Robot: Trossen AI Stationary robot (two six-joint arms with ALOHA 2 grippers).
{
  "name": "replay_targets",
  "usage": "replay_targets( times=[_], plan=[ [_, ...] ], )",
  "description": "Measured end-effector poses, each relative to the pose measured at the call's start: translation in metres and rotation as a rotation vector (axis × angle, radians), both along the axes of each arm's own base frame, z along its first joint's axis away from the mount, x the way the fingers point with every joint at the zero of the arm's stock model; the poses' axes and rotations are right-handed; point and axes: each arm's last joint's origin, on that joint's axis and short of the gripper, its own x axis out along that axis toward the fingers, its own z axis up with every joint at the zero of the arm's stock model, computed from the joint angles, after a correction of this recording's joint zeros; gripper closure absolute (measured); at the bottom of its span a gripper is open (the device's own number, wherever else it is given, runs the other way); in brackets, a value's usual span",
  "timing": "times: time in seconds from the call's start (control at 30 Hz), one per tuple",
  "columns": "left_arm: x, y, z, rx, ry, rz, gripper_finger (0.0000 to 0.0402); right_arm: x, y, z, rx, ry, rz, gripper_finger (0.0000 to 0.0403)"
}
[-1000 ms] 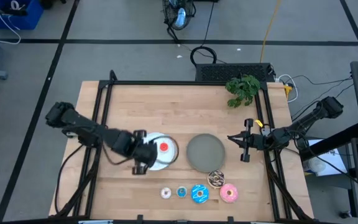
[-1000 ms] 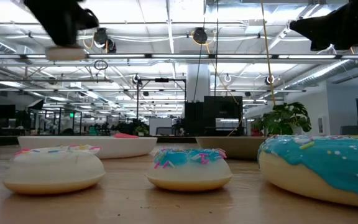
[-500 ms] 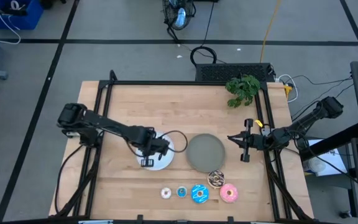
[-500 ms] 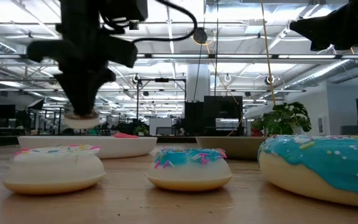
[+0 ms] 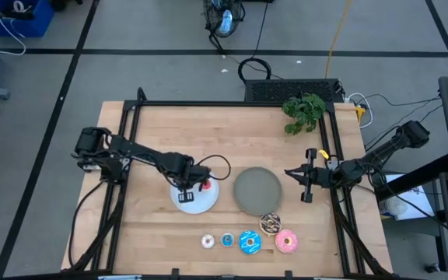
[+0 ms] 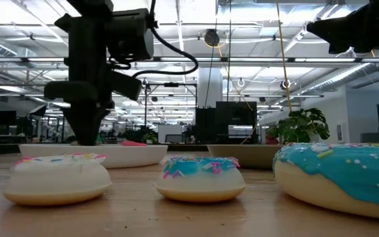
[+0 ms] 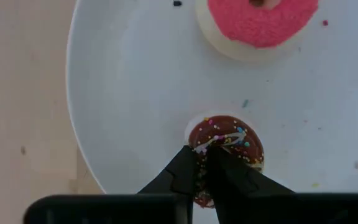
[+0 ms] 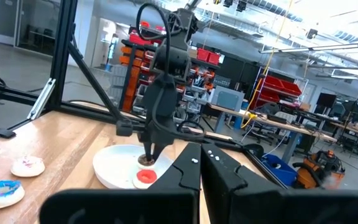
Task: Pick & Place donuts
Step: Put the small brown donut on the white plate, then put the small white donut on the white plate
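The left gripper (image 7: 205,167) stood low over the white plate (image 7: 123,93), fingers pinched on the brown donut (image 7: 229,142) beside the red donut (image 7: 260,22). Risk: donut sticking to the fingertips on release. Plate contact underneath was hidden. The right gripper (image 5: 303,185) waited at the table's right edge, fingers together.

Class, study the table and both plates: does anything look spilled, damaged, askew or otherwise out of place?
Nothing stands out. The left gripper sets a brown donut flat on the white plate beside the red donut. Five donuts lie upright along the table's near edge. The grey plate is bare. The right gripper waits aside.
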Motion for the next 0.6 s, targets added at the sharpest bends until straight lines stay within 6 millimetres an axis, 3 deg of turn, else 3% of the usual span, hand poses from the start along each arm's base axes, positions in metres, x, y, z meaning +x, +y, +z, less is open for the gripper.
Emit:
replay_targets(
  times=[0.13,0.43,0.6],
  plan=[
    [0.005,0.0,0.008,-0.005,-0.013,0.003,0.029,0.0,0.0,0.0,0.011,-0.001,0.002,0.0403],
    [0.012,-0.002,0.023,-0.007,-0.022,0.003,0.0113,0.0,0.0,0.0,0.011,-0.001,0.002,0.0403],
    [0.018,-0.009,0.042,-0.011,-0.029,-0.019,0.0068,0.0,0.0,0.0,-0.002,-0.001,0.0,0.0403]
  ],
)
